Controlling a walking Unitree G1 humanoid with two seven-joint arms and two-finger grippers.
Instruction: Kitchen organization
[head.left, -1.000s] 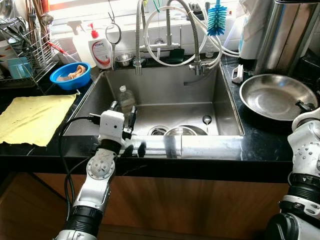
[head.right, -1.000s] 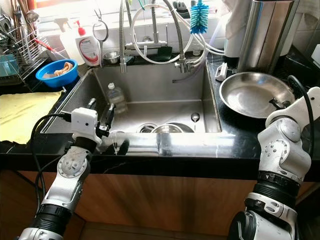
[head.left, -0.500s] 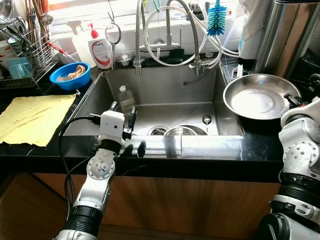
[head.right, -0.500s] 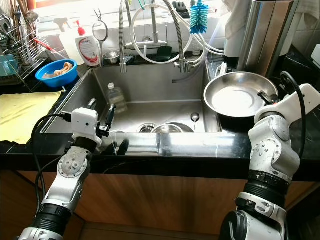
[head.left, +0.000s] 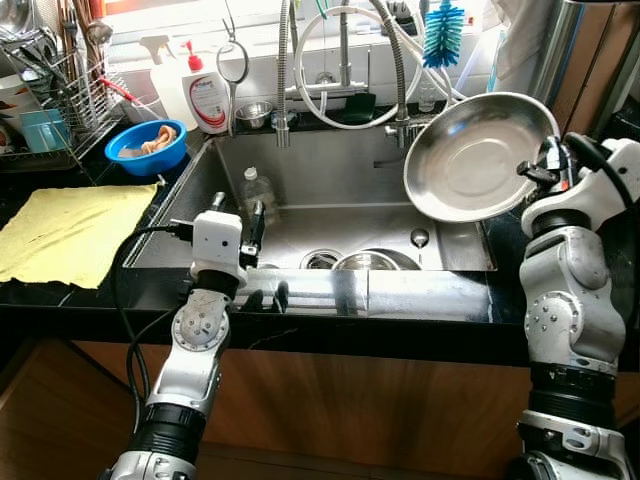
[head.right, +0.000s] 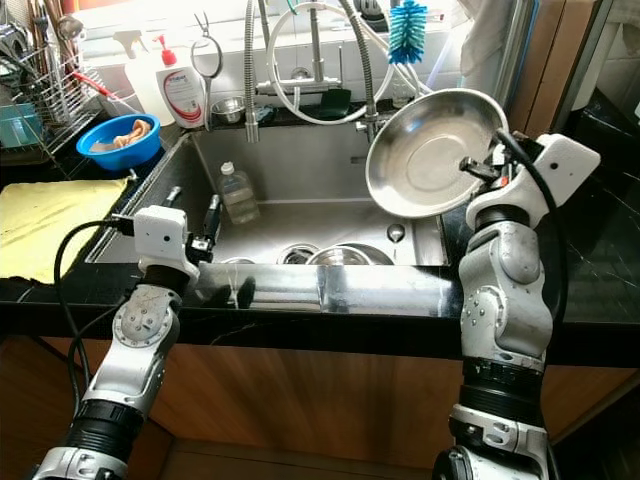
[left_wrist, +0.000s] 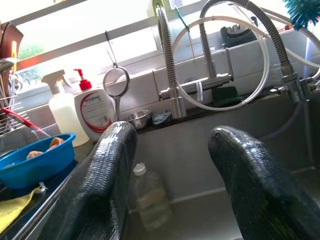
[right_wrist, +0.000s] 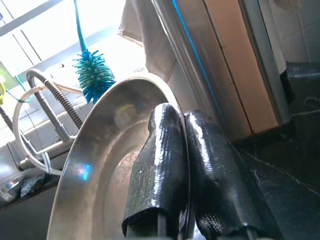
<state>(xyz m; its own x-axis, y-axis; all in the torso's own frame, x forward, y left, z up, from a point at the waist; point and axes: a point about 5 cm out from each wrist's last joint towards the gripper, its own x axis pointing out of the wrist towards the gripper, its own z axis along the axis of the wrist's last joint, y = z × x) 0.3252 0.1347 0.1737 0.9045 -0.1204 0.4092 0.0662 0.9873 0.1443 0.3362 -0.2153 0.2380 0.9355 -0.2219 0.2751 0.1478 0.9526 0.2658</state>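
The right gripper (head.left: 535, 172) was clamped on the rim of a round, shallow stainless-steel pan (head.left: 473, 154), one black finger inside the rim and the other behind it, as the right wrist view showed (right_wrist: 159, 165). The pan hung tilted, its hollow facing the robot, lifted clear of the black stone counter (head.left: 90, 300) and held over the right part of the deep stainless-steel sink (head.left: 340, 175). Just beyond the jaws a blue-bristled bottle brush (right_wrist: 94, 75) hung by the coiled steel tap hoses (head.left: 340, 60).

The left gripper (head.left: 235, 215) hovered at the sink's near left edge with its jaws spread wide and nothing between them. Ahead of those open fingers (left_wrist: 100, 185), down in the basin, stood a small clear plastic bottle (left_wrist: 148, 197); farther off past them sat a white soap dispenser with a red pump (left_wrist: 95, 107) and a round blue plastic bowl (left_wrist: 32, 162). A yellow cloth (head.left: 65, 230) lay flat on the counter to the left of that gripper.

By my reading, the tidying was only partly done: the pan had been picked up but not yet set anywhere, and its destination could not be told. The bottle and some round steel ware (head.left: 360, 262) at the sink bottom remained to be dealt with.
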